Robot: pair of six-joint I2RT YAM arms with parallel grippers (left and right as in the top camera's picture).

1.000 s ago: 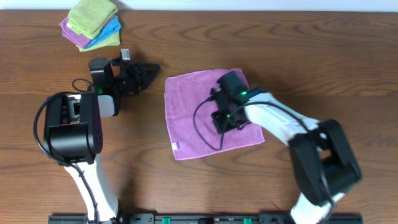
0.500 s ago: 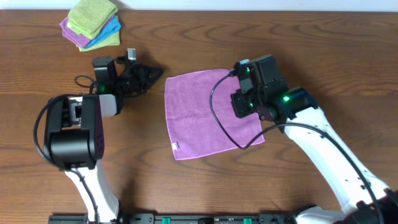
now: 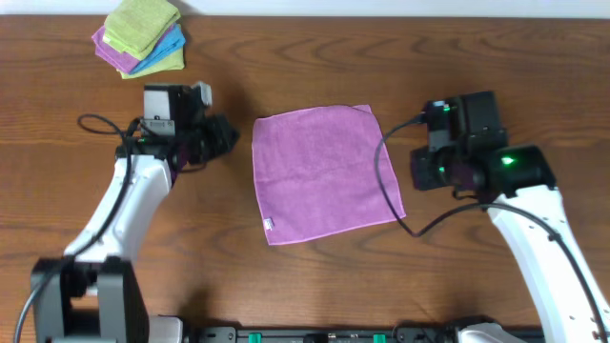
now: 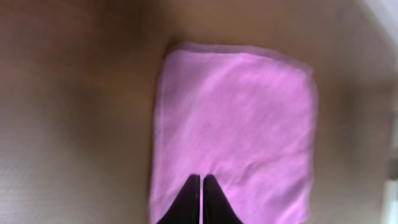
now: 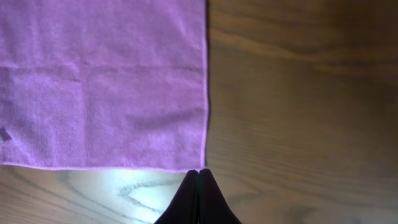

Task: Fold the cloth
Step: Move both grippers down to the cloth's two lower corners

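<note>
The cloth (image 3: 324, 171) is a lilac square lying flat and unfolded in the middle of the wooden table (image 3: 496, 57), its small white tag (image 3: 270, 226) at the front left corner. My left gripper (image 3: 229, 136) is shut and empty, a little left of the cloth's left edge. In the blurred left wrist view its tips (image 4: 202, 178) show against the cloth (image 4: 233, 124). My right gripper (image 3: 416, 173) is shut and empty, just off the cloth's right edge. The right wrist view puts its tips (image 5: 199, 172) right by a corner of the cloth (image 5: 99, 81), holding nothing.
A stack of folded cloths (image 3: 143, 38) in lime green, blue and purple sits at the far left corner of the table. Black cables (image 3: 391, 181) from the right arm hang over the cloth's right edge. Bare wood surrounds the cloth.
My right arm has drawn back off the middle of the cloth to its right side. My left arm has drawn back a little, and its gripper has gone from slightly open to shut.
</note>
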